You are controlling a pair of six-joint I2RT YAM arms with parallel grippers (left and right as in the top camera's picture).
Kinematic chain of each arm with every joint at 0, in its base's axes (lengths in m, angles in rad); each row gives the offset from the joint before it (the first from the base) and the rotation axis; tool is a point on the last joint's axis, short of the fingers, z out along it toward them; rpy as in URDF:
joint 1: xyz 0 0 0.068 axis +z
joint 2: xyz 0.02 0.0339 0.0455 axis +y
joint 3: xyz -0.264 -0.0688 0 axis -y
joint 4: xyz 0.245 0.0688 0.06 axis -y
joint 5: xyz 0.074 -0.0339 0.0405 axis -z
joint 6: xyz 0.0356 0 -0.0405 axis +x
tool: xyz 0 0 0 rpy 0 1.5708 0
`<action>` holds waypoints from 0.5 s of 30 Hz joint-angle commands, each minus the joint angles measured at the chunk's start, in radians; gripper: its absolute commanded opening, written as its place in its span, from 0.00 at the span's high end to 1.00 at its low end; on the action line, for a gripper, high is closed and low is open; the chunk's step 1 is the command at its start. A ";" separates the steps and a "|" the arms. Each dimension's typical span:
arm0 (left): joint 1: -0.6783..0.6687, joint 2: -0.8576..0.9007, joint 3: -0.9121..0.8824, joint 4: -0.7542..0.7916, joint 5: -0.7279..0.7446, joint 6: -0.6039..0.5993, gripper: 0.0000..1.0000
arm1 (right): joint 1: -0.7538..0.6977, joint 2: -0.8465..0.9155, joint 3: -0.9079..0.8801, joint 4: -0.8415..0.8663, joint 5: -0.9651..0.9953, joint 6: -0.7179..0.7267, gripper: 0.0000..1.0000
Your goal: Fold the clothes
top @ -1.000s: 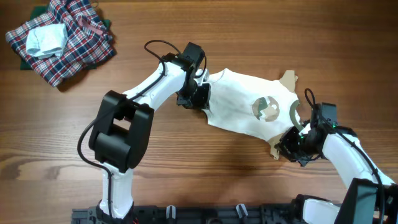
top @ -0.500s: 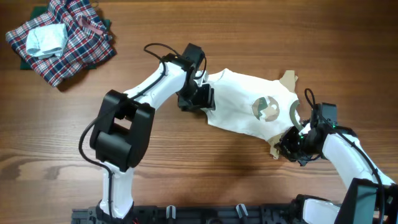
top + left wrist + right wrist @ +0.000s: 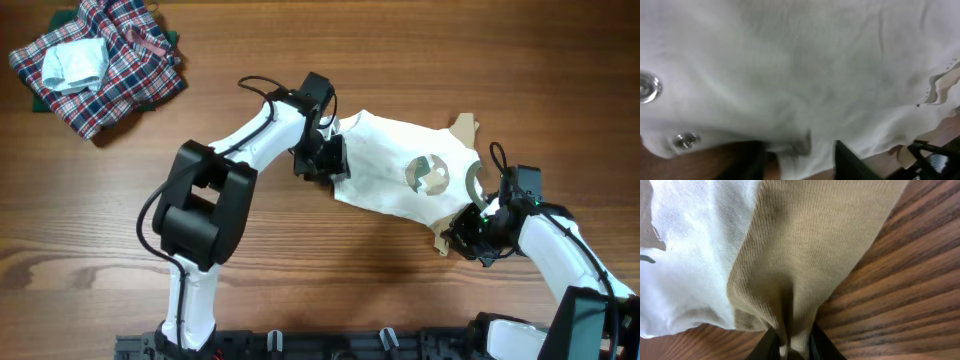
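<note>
Jaws: right gripper [image 3: 789, 347] clamped on garment [image 3: 400, 170] tan part; left gripper [image 3: 800, 152] closing on white edge

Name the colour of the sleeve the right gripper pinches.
Tan sleeve, clearest in the right wrist view.

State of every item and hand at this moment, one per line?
White garment: spread flat, unfolded, held at the right end only.
Left hand: closing on the garment's left edge.
Right hand: shut on its tan sleeve.
Plaid heap: crumpled, untouched.
</note>
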 commanded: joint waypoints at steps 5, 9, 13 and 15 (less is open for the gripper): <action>-0.007 0.032 0.000 0.008 -0.003 -0.014 0.87 | 0.000 0.018 -0.028 0.002 0.017 -0.003 0.81; -0.007 0.032 0.000 0.000 -0.003 -0.014 0.96 | 0.000 0.018 -0.028 0.002 -0.008 -0.005 0.85; -0.006 0.031 0.000 -0.049 -0.004 -0.013 0.96 | 0.000 0.018 -0.024 0.002 -0.038 -0.021 0.96; -0.006 0.030 0.000 -0.063 -0.007 -0.006 0.96 | 0.000 0.018 -0.014 0.002 -0.066 -0.048 0.96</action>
